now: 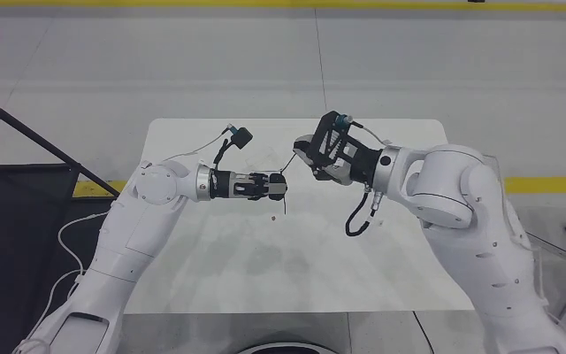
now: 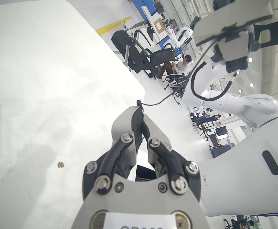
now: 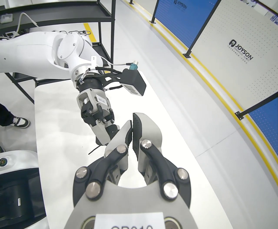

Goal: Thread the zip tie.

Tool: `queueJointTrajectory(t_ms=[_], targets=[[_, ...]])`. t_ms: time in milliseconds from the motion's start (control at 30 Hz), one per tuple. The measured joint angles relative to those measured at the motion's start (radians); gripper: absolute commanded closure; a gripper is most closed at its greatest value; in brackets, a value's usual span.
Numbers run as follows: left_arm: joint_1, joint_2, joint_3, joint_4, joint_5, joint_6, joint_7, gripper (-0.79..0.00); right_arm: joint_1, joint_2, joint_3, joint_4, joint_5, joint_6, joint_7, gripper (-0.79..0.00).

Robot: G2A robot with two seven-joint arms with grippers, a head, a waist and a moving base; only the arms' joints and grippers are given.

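Observation:
A thin black zip tie spans the gap between both grippers above the white table. My left gripper is shut on one end of it, and the tie's small head pokes out past the fingertips. From there the strap curves up to my right gripper, which is shut on the other end. In the top view the left gripper and right gripper sit close together over the table's middle, joined by the zip tie. In the right wrist view, the right gripper has its pads together, and a short tail of the zip tie hangs below the left gripper.
A small brown speck lies on the table below the left gripper. A black rack stands beyond the table's end on the left arm's side. The table's rounded far corner is well away from the left gripper.

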Motion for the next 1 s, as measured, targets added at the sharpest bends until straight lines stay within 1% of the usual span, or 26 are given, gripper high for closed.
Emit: queueJointTrajectory(t_ms=[600,833,1000], targets=[[0.0,0.0,0.0,0.0,0.0,0.0,0.0,0.0,0.003,-0.006,-0.044,-0.035,-0.184,0.107,-0.011,0.0],[0.0,0.0,0.0,0.0,0.0,0.0,0.0,0.0,0.0,-0.007,-0.052,-0.033,-0.17,0.079,-0.007,0.0],[0.0,0.0,0.0,0.0,0.0,0.0,0.0,0.0,-0.012,-0.003,-0.04,-0.036,-0.129,0.036,-0.011,0.0]])
